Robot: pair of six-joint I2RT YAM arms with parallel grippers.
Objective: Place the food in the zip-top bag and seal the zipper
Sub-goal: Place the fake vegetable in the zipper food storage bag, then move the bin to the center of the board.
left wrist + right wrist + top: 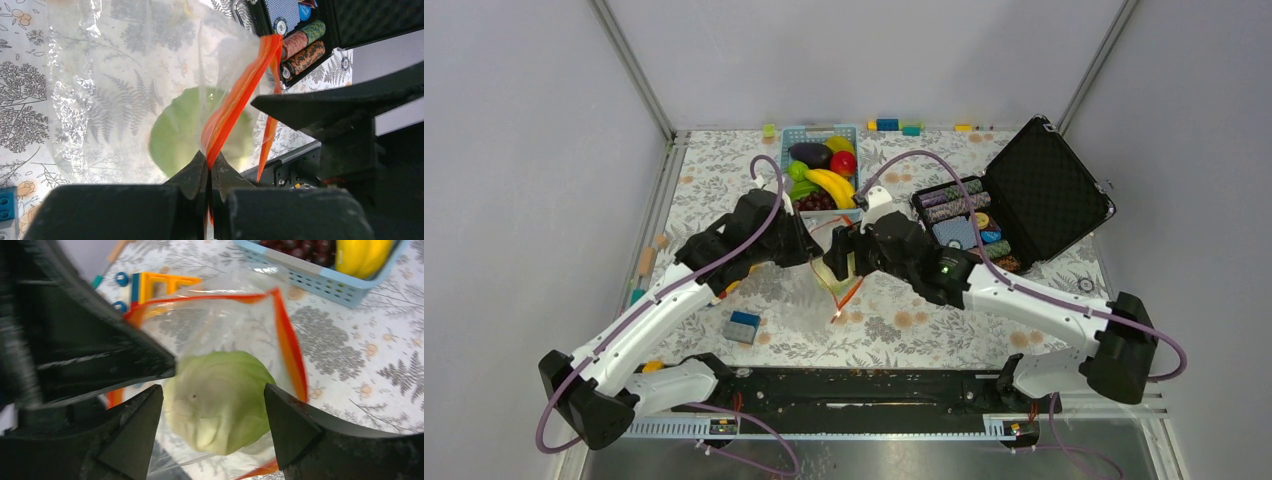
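My left gripper is shut on the orange-red zipper and holds up the mouth of the clear zip-top bag. A pale green cabbage sits inside the bag's mouth, between and just below the spread fingers of my right gripper, which is open. In the top view both grippers meet over the bag at the table's middle. More food lies in the light-blue basket: a banana, a red apple and dark grapes.
An open black case with poker chips stands right of the bag. A blue block lies at the near left. Small coloured blocks line the far edge. A yellow-orange toy lies left of the bag.
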